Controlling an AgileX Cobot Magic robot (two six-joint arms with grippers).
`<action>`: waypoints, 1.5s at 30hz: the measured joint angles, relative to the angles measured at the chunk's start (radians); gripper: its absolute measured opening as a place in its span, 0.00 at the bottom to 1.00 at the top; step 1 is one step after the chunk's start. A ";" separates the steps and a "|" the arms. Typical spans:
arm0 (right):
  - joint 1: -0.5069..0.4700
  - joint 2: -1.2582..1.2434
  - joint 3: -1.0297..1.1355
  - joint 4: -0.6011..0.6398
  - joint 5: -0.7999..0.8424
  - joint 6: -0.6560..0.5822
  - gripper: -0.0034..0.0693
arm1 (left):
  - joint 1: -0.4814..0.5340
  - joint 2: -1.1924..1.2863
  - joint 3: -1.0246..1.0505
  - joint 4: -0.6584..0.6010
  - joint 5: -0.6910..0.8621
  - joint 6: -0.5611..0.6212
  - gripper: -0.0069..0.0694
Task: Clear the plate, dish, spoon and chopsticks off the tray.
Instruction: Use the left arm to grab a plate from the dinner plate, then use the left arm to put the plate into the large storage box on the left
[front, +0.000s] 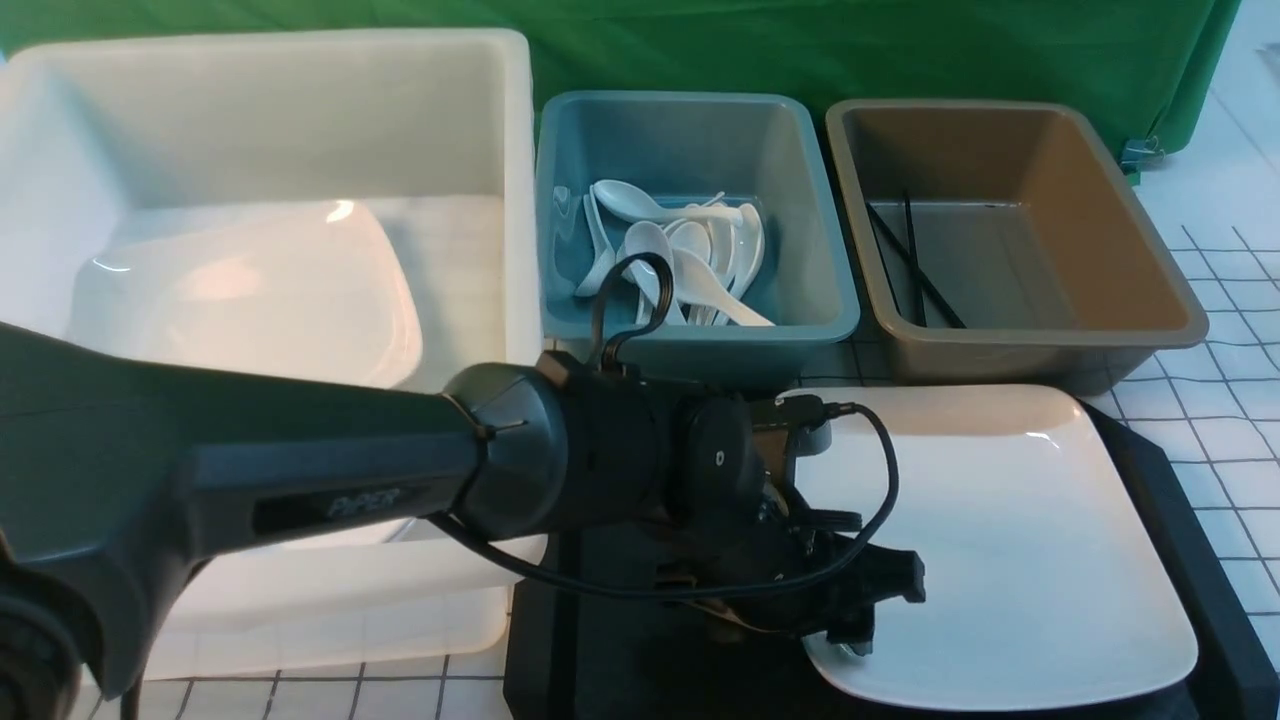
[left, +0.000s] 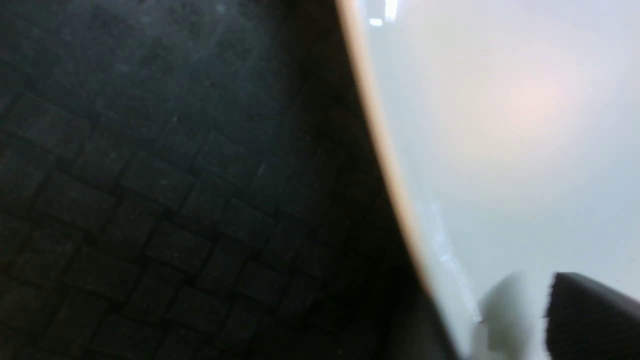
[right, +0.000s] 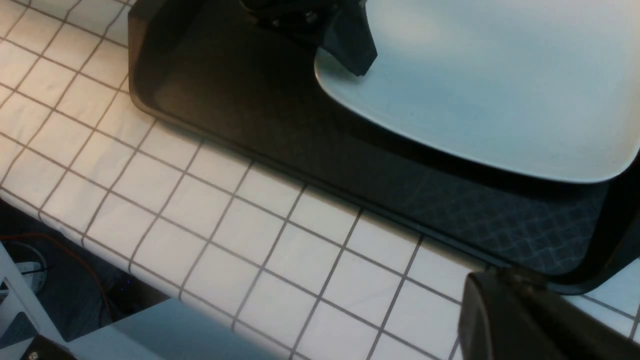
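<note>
The large white plate (front: 1000, 540) lies on the right part of the black tray (front: 620, 650). My left gripper (front: 862, 612) is at the plate's near-left corner, low over the tray. It is open, with one finger (left: 590, 315) above the plate (left: 500, 125) and the rim between the jaws. The right wrist view shows that finger (right: 350, 45) on the plate's edge (right: 475, 100). My right gripper (right: 505, 310) hangs over the checked tablecloth by the tray's near rim (right: 300, 175); only one dark finger shows. Black chopsticks (front: 915, 265) lie in the brown bin. No dish shows there.
A big white bin (front: 480, 130) at the left holds another large white plate (front: 250, 300). A blue bin (front: 800, 200) in the middle holds several white spoons (front: 680, 260). The brown bin (front: 1130, 200) stands at the right. The checked cloth (right: 200, 200) ends at the table's near edge.
</note>
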 joint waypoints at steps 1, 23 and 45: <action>0.000 0.000 0.000 0.000 0.000 0.001 0.09 | 0.000 0.001 0.000 0.000 0.001 0.000 0.46; 0.000 0.000 0.000 0.000 0.000 0.000 0.10 | 0.002 -0.271 0.009 0.054 0.025 -0.011 0.11; 0.000 0.020 0.018 -0.105 0.077 0.166 0.09 | 0.002 -0.353 0.010 0.139 0.088 -0.004 0.11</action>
